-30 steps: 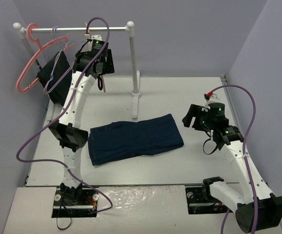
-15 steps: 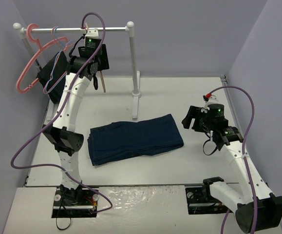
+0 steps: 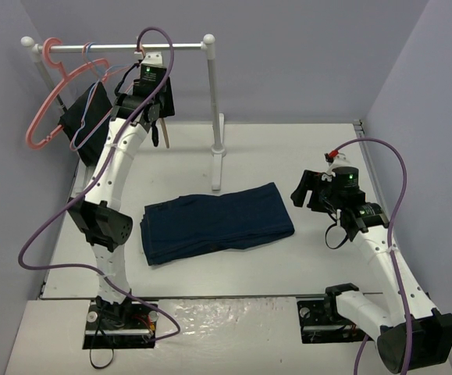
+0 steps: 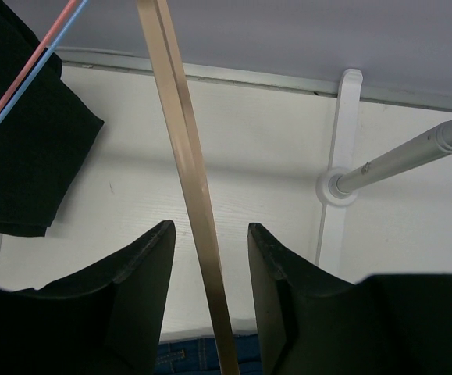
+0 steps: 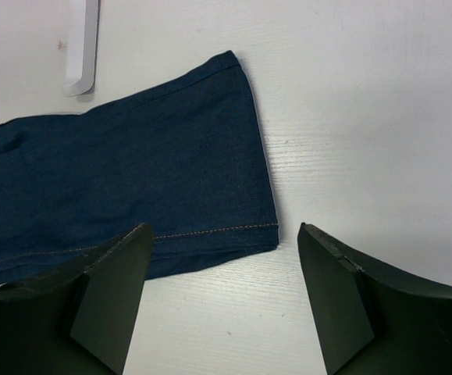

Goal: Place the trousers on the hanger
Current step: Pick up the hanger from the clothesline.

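In front of the rack (image 3: 116,47), one folded pair of trousers (image 3: 218,223) lies flat on the table. The right gripper (image 5: 224,234) hovers open above its hem. Up at the rack's rail, the left gripper (image 4: 210,228) has narrowed around the one wooden hanger (image 4: 183,133) with gaps remaining, so a pickup looks imminent. Also on the rack are one pink hanger (image 3: 44,101), two wire hangers (image 4: 32,64) and one black cloth (image 4: 23,148).

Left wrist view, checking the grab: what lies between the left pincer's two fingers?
The hanger, a tan wooden strip, runs between the left pincer fingers, a gap showing on each side; the left wrist view shows it.
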Controlling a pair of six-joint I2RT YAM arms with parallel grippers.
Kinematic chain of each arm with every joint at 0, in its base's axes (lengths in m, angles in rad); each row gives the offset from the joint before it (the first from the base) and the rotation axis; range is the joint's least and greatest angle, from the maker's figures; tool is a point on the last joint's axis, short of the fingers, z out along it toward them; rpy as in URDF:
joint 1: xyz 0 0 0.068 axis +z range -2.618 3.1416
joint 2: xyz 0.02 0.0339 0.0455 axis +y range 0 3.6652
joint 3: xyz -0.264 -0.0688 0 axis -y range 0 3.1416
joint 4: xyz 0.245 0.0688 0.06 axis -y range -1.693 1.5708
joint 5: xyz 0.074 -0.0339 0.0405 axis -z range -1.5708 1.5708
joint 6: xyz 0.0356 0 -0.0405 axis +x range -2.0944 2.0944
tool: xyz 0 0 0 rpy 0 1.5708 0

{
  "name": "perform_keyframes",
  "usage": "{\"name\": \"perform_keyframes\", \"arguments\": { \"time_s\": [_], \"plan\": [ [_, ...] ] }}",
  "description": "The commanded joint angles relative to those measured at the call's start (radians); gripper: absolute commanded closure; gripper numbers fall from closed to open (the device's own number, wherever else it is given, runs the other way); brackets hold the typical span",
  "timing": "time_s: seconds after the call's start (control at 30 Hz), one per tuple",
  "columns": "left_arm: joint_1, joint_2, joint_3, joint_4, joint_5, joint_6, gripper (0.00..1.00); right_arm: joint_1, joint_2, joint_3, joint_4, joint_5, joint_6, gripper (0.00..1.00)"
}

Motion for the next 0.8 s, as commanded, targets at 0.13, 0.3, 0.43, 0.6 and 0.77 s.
{"name": "perform_keyframes", "arguments": {
  "time_s": [0.13,0.3,0.43,0.6,0.77],
  "plan": [
    [-0.008,-0.129,-0.025,0.097,-0.019,0.030,0.62,0.005,0.009,-0.005,0.038,-0.038,0.013,0.27],
    [-0.012,-0.148,-0.071,0.139,-0.017,0.041,0.67,0.005,0.010,-0.004,0.040,-0.049,0.020,0.27],
    [-0.012,-0.137,-0.064,0.137,-0.011,0.045,0.69,0.005,0.007,-0.008,0.039,-0.050,0.022,0.27],
    [-0.012,-0.119,-0.040,0.123,-0.011,0.049,0.70,0.005,0.002,-0.017,0.041,-0.049,0.023,0.27],
    [-0.012,-0.111,-0.035,0.127,-0.014,0.059,0.71,0.005,-0.005,-0.021,0.042,-0.047,0.027,0.27]
  ]
}}
